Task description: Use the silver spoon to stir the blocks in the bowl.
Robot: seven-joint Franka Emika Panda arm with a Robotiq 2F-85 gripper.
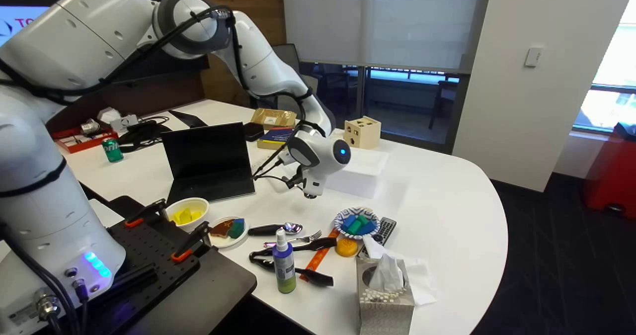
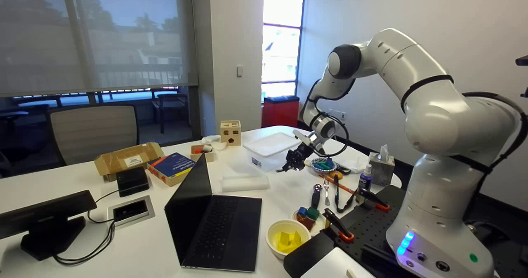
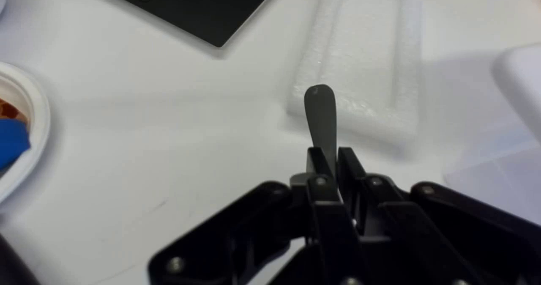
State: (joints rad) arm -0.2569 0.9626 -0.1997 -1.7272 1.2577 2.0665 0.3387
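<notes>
— What's the gripper (image 3: 332, 160) got?

— The spoon (image 3: 321, 111). The wrist view shows the gripper clamped on it, with a flat grey handle poking out, rounded at the end. The spoon's other end I can't make out.

— Where is that?

— Over the table (image 1: 447, 201), near the plastic box (image 2: 268, 146). In the wrist view the handle's end overlaps the edge of the white foam (image 3: 367, 56), and a corner of the laptop (image 3: 211, 18) shows farther up.

— And the bowl (image 1: 339, 221)?

— Upright on the table in both exterior views, apart from the gripper. The blocks (image 1: 355, 226), green and blue, lie inside it.

— What sits round it?

— In an exterior view, the remote (image 1: 389, 226) is just beside it, and so is a yellow-orange disc (image 1: 346, 247). The tissue box (image 1: 383, 302) stands nearer the camera.

— And the rest?

— The scoop (image 1: 271, 229), fork (image 1: 304, 238) and tongs (image 1: 318, 244) lie between the bowl and the plate (image 1: 226, 242), with the spray bottle (image 1: 284, 269) standing by the tongs. An orange strip (image 1: 318, 260) passes under the tongs. Brown, green and blue pieces (image 1: 236, 228) are on the plate; next to it, the white bowl (image 1: 189, 202) holds yellow pieces (image 1: 186, 216).
</notes>
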